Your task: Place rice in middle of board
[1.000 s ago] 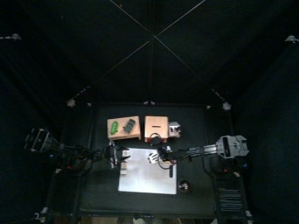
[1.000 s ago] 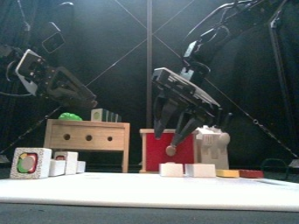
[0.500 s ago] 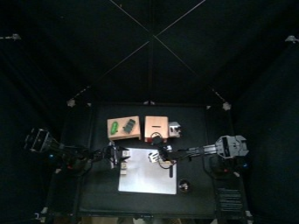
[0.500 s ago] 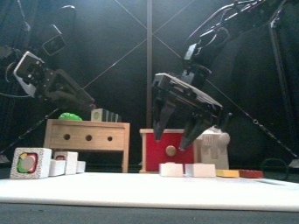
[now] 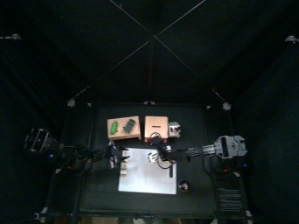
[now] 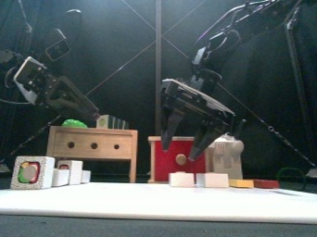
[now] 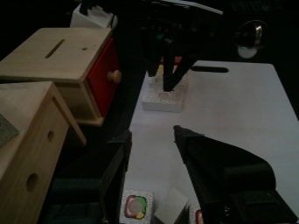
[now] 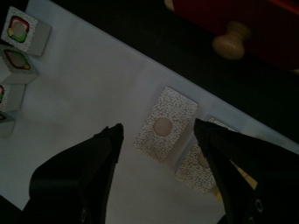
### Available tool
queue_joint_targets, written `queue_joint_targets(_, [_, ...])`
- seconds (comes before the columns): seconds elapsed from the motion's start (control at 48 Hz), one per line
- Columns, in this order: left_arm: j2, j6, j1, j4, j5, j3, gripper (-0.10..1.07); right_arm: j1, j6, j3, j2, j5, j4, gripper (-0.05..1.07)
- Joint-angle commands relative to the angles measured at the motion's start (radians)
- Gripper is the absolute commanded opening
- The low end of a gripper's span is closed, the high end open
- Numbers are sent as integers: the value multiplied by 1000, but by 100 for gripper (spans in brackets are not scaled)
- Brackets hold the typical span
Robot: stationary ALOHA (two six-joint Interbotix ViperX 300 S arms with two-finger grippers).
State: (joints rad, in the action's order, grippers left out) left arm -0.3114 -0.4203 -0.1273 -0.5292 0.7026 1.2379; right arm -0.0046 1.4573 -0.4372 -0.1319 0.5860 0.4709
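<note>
Two white speckled rice blocks lie side by side on the pale board (image 8: 87, 96), near its far edge. My right gripper (image 8: 156, 131) hangs open straight above one rice block (image 8: 163, 118), one jaw on each side, not touching it. The second rice block (image 8: 201, 166) lies just beside it. In the front view the right gripper (image 6: 183, 148) hovers a little above the rice blocks (image 6: 183, 179) on the board (image 6: 148, 199). My left gripper (image 7: 152, 138) is open and empty at the board's left edge, raised off the table.
Behind the board stand a wooden box (image 6: 93, 143) with a green item (image 6: 77, 123) on top and a red-fronted box (image 6: 173, 159) beside a pale figure (image 6: 225, 153). Small picture blocks (image 6: 31, 173) sit at the board's left corner. A dark round object (image 5: 187, 183) lies at its right.
My right gripper has opened wider and swung to a more upright pose over the rice blocks. The left arm has dipped slightly.
</note>
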Motion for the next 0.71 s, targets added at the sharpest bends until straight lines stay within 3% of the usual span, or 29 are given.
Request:
queue_joint_targets(0.0, [-12, -2, 5, 3, 3, -5, 82, -3, 2, 21, 14, 5, -17, 97])
queue_joint_targets(0.688, [-26, -2, 3, 3, 2, 9, 82, -3, 26, 87, -71, 67, -55, 97])
